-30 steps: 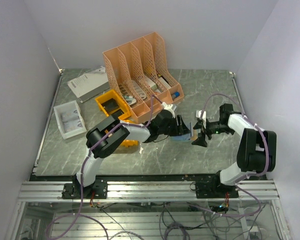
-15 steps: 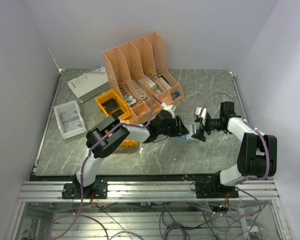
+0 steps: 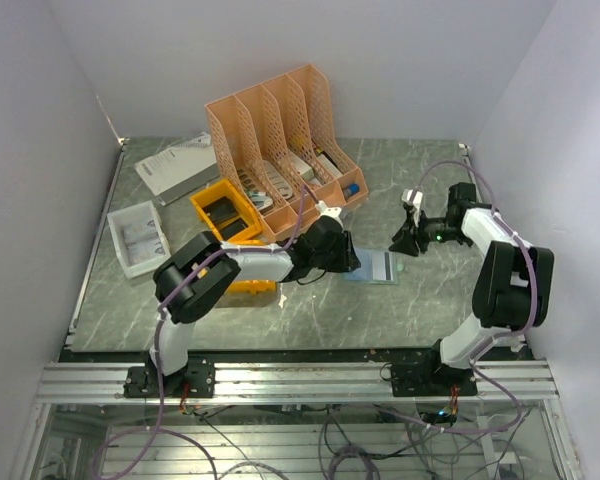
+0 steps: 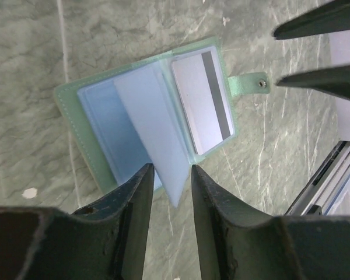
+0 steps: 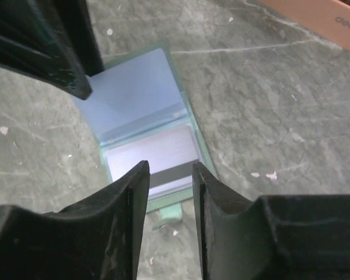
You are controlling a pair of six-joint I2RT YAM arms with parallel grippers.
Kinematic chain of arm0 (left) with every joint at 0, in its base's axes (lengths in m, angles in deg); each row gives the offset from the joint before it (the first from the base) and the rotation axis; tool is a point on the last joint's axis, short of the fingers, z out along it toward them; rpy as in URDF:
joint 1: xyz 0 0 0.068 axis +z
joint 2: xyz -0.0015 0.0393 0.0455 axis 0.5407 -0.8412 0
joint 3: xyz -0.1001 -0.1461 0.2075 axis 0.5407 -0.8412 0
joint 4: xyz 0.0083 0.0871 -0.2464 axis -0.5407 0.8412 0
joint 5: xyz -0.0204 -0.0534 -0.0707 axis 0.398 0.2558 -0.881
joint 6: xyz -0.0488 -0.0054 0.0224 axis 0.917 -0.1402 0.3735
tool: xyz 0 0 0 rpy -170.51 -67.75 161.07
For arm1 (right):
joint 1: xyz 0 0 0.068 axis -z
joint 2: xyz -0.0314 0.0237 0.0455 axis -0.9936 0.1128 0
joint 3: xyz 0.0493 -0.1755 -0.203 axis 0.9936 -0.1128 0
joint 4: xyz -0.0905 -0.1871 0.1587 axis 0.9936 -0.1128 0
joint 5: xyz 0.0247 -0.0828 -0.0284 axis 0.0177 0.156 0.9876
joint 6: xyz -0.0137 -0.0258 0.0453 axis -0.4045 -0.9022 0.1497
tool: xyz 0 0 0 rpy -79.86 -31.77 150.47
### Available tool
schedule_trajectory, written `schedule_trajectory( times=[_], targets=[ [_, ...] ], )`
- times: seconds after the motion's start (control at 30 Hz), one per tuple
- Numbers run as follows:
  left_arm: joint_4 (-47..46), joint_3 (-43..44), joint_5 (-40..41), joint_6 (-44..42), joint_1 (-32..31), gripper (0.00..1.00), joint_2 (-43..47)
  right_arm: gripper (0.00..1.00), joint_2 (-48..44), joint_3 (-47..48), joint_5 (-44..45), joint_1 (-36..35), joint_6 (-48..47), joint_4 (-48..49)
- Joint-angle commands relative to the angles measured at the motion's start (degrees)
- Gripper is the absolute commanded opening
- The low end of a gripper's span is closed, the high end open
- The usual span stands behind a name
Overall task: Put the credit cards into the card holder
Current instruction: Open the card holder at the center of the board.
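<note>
Card holder (image 4: 99, 116) lies open, 1 credit card (image 4: 201, 102) inside.

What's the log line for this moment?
card holder open on table | pale card in its pocket | left fingers apart | right fingers apart, empty

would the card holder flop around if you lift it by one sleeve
Probably floppy: the card holder lies spread open, one thin sleeve raised like a loose page. Likely light and apt to slide on the smooth table. The credit card inside looks stiffer.
</note>
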Motion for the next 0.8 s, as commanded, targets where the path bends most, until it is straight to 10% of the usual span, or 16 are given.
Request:
schedule_trajectory(
  times=[0.0, 0.17, 0.63, 0.77],
  targets=[
    [4.75, -0.65, 5.70, -4.22, 0.21, 0.42, 4.95, 0.24, 5.40, 5.17, 1.17, -2.51, 5.25, -4.32],
    [5.19, -2.76, 7.69, -5.61, 0.27, 0.38, 8.30, 0.03, 9.28, 7.39, 3.56, -5.34, 7.70, -5.69],
    [-7.43, -22.38, 15.48, -11.30, 0.20, 0.37, 33.58, 0.02, 16.30, 9.04, 10.31, -14.54, 16.28, -2.76],
    [-3.43, -24.70, 19.24, -13.14, 0.42, 0.52, 40.21, 0.02, 17.29, 9.19, 12.38, -16.50, 17.60, -1.85]
  ],
)
